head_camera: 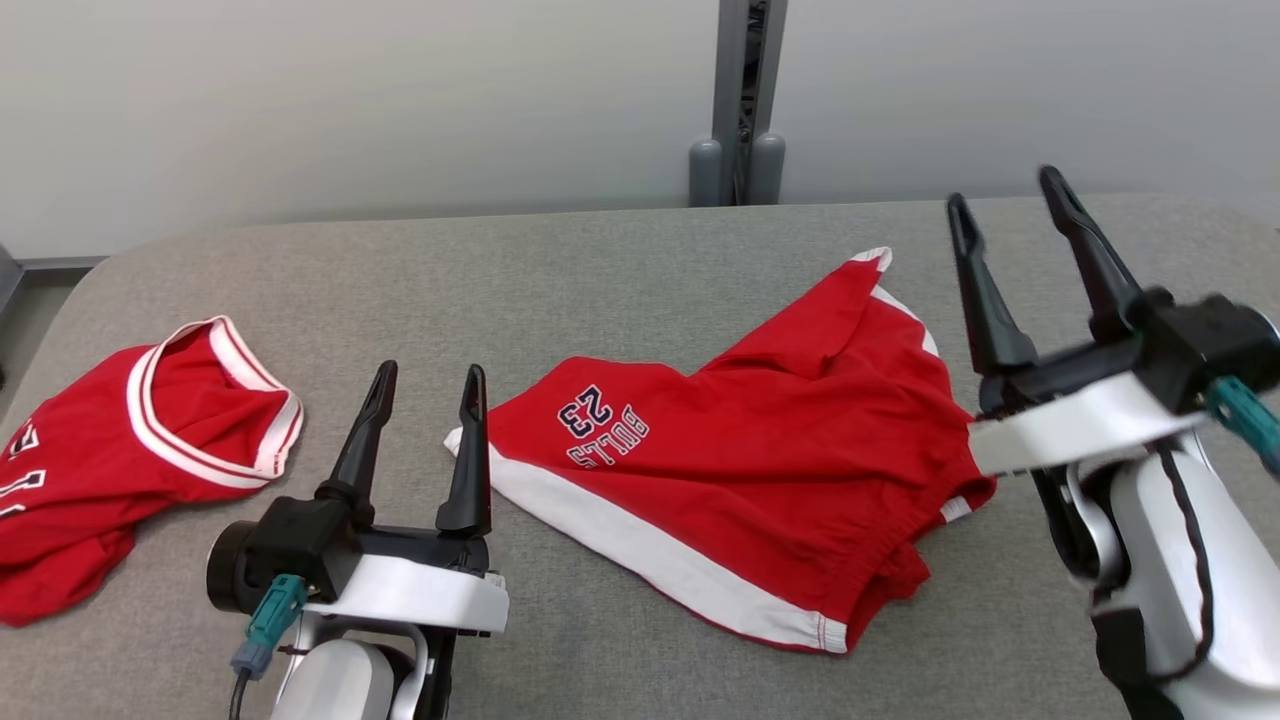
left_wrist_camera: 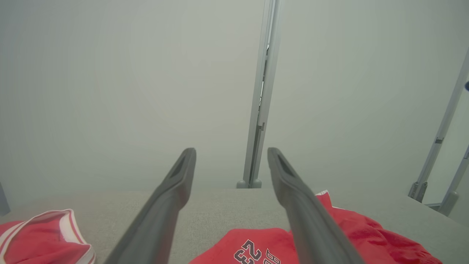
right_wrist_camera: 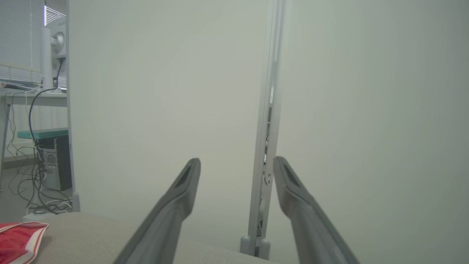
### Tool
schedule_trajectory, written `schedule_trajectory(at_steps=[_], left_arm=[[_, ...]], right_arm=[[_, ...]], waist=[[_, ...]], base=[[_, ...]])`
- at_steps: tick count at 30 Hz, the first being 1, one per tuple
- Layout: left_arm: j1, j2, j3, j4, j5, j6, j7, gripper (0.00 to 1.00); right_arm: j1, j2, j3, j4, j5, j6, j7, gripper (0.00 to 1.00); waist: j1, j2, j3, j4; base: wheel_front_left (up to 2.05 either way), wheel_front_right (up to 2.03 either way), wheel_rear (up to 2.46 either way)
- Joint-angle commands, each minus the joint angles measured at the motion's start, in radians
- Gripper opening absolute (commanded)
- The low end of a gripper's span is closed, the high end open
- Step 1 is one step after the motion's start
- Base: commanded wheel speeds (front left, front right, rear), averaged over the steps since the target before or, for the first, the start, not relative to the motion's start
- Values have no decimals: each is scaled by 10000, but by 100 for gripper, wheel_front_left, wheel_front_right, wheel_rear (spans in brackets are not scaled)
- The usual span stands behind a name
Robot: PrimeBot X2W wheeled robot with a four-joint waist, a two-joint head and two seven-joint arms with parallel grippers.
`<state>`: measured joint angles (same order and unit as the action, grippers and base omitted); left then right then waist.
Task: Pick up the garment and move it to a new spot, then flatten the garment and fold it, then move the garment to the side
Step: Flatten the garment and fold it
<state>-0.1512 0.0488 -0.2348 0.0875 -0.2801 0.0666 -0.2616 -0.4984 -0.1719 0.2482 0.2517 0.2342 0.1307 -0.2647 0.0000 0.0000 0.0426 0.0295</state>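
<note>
Left hand (head_camera: 431, 368) and right hand (head_camera: 1004, 186) both gape wide, empty, flanking the red shorts (head_camera: 740, 480) on the grey table (head_camera: 600, 260).

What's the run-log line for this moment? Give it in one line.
left gripper: open, empty | right gripper: open, empty | red shorts: rumpled, unfolded, centre of table | red jersey: crumpled, far left

Left claw (left_wrist_camera: 231, 150) spread wide, empty, high up beside red shorts (left_wrist_camera: 366, 231).
</note>
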Motion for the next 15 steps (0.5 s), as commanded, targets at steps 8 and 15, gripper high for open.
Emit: schedule_trajectory(at_steps=[8,15], left_arm=[[245,35,371,104,300,-83,-34,100],[447,32,394,429,540,-205,-34,100]], right_arm=[[2528,526,-1226,-1486,-336,3,-13,100],[4150,917,-1695,-1562,-455,3,-13,100]], waist=[[0,0,-58,-363],[0,0,-68,-439]], base=[[0,0,0],[0,0,0]])
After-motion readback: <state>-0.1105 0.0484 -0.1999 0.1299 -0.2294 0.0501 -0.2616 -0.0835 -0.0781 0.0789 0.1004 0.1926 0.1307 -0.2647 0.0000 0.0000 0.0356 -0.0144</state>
